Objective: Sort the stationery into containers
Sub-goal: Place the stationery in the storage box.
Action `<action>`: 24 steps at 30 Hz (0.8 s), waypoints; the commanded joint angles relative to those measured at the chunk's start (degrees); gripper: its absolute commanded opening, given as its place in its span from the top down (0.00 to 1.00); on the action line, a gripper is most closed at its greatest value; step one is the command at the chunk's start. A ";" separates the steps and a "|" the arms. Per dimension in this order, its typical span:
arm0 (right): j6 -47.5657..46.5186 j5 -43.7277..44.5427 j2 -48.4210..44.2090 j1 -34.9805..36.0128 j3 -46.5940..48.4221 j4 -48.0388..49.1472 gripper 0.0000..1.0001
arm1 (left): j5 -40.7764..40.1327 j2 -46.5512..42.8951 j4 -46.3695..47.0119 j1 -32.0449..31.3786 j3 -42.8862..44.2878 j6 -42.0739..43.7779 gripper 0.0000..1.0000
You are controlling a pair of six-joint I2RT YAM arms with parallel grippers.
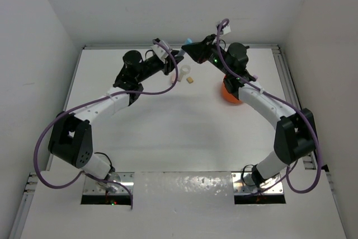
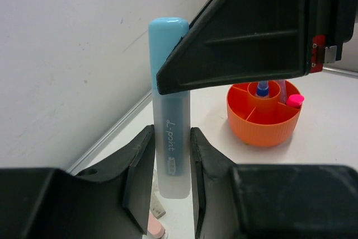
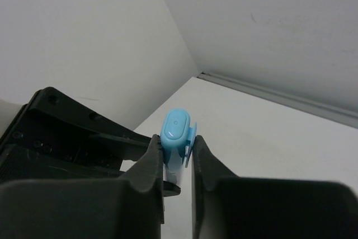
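A pastel blue pen (image 2: 170, 110) stands upright off the table at the far middle, held at both ends. My left gripper (image 2: 172, 155) is shut on its frosted lower barrel. My right gripper (image 3: 178, 152) is shut on its blue clipped cap (image 3: 176, 132), and one right finger (image 2: 240, 32) crosses in front of the pen's top. From above, the two grippers meet at the pen (image 1: 187, 42). The orange tub (image 2: 263, 124) sits to the right with a small blue bottle (image 2: 262, 89) in its centre cell and a pink-capped piece (image 2: 295, 100) beside it.
A clear ring (image 1: 183, 74) and a tan block (image 1: 191, 80) lie on the table just below the two grippers. The orange tub (image 1: 229, 94) is partly hidden under the right arm. A pink piece (image 2: 154, 228) lies under the left gripper. Walls close in at the back and sides.
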 commanded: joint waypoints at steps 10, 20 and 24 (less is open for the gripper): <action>-4.09 -1.01 -7.24 -4.12 -3.50 1.86 1.00 | 0.40 -0.58 2.44 -0.59 -0.68 -3.37 0.00; -26.78 17.80 -25.63 -16.67 -11.58 -26.70 1.00 | -6.45 -4.54 1.56 1.79 -7.44 -5.57 0.00; -29.42 21.75 -26.34 -20.82 -14.83 -31.73 1.00 | -6.98 -4.98 2.34 2.23 -9.12 -6.62 0.00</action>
